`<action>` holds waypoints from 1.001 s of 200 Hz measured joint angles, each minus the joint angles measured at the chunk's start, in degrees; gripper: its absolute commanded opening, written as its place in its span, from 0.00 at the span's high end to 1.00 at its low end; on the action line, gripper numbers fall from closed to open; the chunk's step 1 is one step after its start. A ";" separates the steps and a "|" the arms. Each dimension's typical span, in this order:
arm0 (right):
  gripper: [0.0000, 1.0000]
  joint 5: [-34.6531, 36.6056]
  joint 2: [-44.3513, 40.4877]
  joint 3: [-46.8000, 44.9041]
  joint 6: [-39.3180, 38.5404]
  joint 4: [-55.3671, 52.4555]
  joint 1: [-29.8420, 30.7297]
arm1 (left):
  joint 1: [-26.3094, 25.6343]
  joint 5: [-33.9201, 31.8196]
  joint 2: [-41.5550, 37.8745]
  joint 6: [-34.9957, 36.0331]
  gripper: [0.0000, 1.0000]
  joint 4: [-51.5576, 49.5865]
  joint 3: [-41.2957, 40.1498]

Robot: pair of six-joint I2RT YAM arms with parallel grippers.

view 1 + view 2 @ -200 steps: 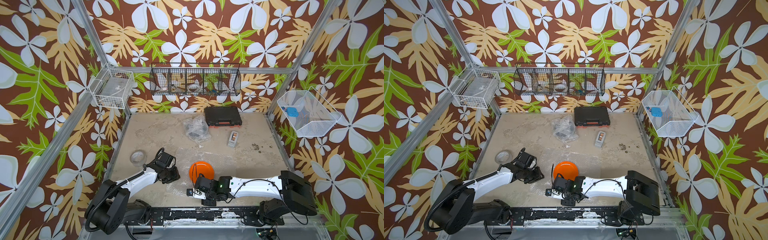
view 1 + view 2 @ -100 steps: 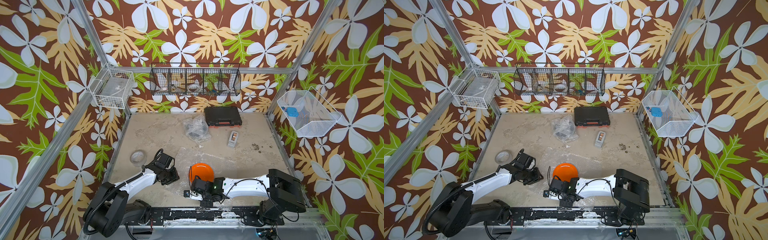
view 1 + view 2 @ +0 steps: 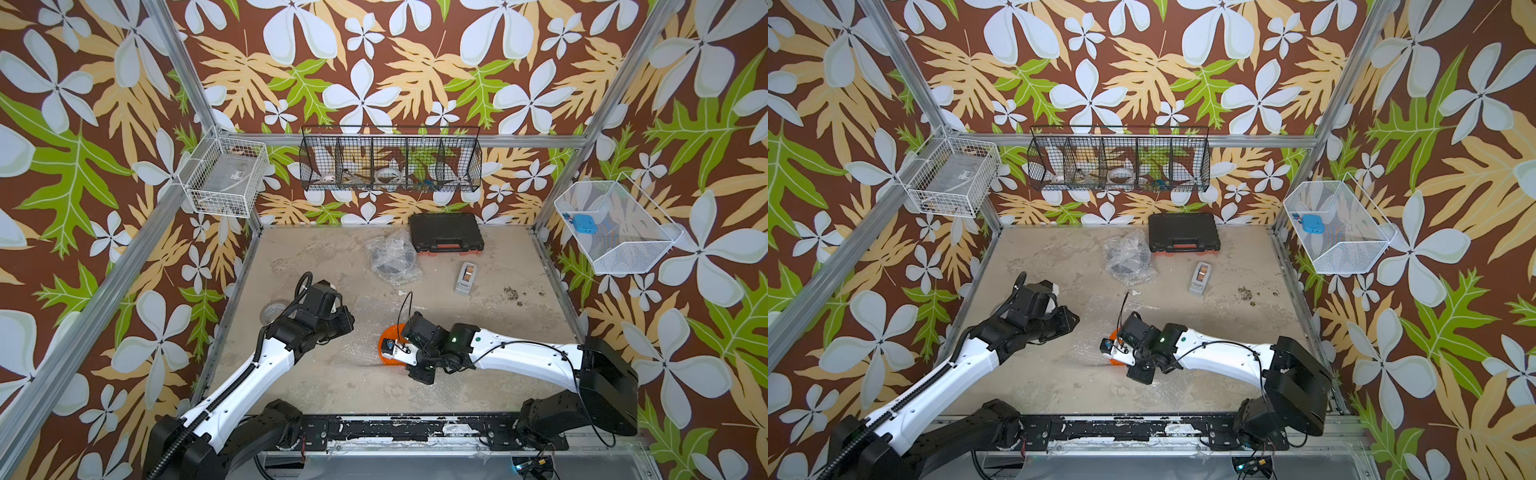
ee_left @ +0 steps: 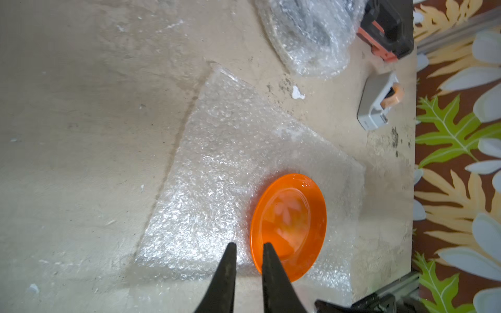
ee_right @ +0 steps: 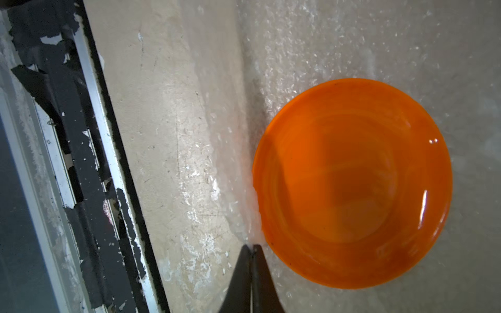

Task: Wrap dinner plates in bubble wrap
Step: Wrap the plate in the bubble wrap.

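The right tool (image 5: 252, 248) was pressed together on a raised fold of the bubble wrap (image 4: 230, 162), its tips just beside the rim of the orange plate (image 5: 352, 184). That 1 plate lay flat on the sheet, which was spread over the counter (image 4: 81, 135). The left tool (image 4: 249, 245) hung with its 2 fingers a little apart, gripping nothing, the plate's rim just past its tips. Well beyond both tools sat a wrapped bundle (image 3: 392, 257).
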 measured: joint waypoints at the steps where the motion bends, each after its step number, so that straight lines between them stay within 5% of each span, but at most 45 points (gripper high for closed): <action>1: 1.00 -0.11 0.11 0.04 0.09 0.00 -0.17 | -0.22 0.28 0.24 0.13 0.84 -0.02 0.02; 61: 1.00 -11.91 7.98 1.75 9.33 1.05 -13.75 | -13.75 7.85 6.97 1.16 0.91 3.45 -1.18; 139: 1.00 -21.07 6.93 -1.33 19.37 5.73 -19.54 | -17.57 12.52 28.87 1.20 0.95 15.41 3.67; 165: 0.66 -20.11 3.28 -2.86 24.72 6.91 -20.94 | -17.55 11.58 35.26 2.25 0.95 15.91 5.51; 200: 0.47 -14.78 -8.15 -8.79 33.70 7.30 -28.57 | -17.35 12.81 38.88 2.56 0.95 17.44 7.04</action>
